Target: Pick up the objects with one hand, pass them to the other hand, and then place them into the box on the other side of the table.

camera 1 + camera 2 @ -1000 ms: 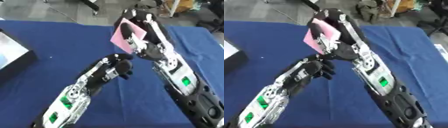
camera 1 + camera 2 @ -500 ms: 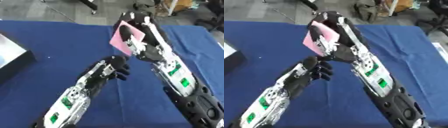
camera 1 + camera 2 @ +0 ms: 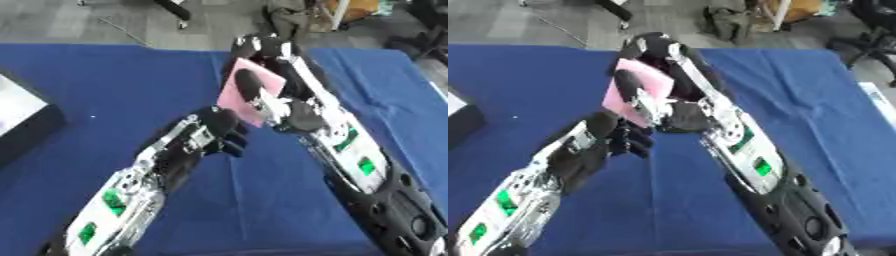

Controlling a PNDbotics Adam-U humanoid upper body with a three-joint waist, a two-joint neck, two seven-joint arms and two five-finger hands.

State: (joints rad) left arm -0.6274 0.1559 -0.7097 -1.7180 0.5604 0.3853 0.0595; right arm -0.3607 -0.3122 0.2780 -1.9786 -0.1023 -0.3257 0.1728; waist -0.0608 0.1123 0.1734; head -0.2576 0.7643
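A flat pink object [image 3: 236,95] is held upright above the blue table, pinched by my right hand [image 3: 267,65], whose thumb lies across its face and whose fingers curl over its top edge. My left hand [image 3: 219,132] sits just below and left of the pink object's lower edge, fingers curled downward, close to it; I cannot tell if it touches. A box [image 3: 22,117] with a white inside and dark wall shows at the left edge of the table.
Blue cloth [image 3: 105,80] covers the table. Beyond its far edge lies grey floor with chair legs and bags [image 3: 289,15]. A pale strip [image 3: 881,102] lies at the right table edge.
My left hand has barely moved and stays near the pink object's lower edge. My right hand keeps hold of the pink object, shifted slightly.
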